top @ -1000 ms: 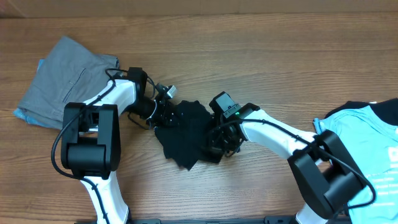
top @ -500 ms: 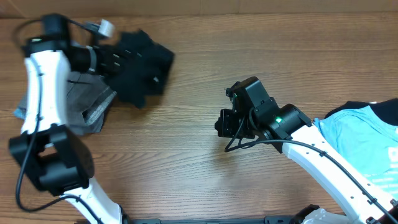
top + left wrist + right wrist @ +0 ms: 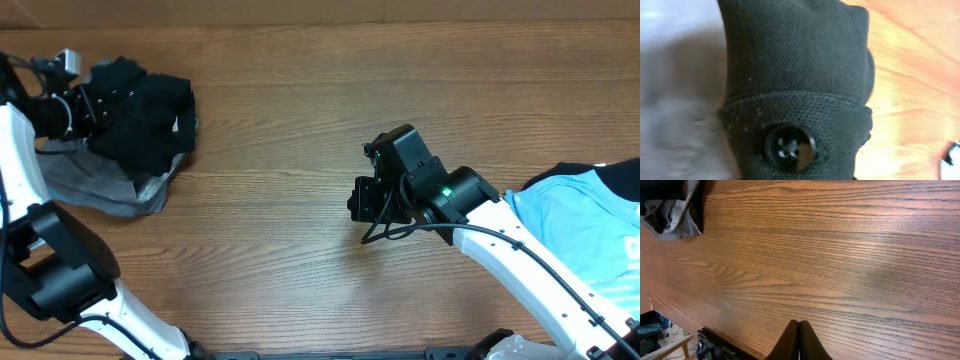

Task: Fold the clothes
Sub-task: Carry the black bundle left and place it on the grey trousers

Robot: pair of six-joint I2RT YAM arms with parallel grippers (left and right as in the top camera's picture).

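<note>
Now, near the middle, the right gripper (image 3: 799, 325) is hovering over the table (image 3: 300, 120), fingers pinched together, holding nothing. Far left, the left gripper (image 3: 88, 108) is pinching the black shirt (image 3: 150, 115) over the grey clothes (image 3: 100, 185). I think it is stacking; next it should let go gently.

Black garment (image 3: 145, 110), bunched, button (image 3: 789, 147) showing, hangs from the left gripper over the crumpled grey garment (image 3: 100, 185) at the table's (image 3: 300, 80) left edge. Blue shirt (image 3: 590, 230) lies at its right edge.
</note>
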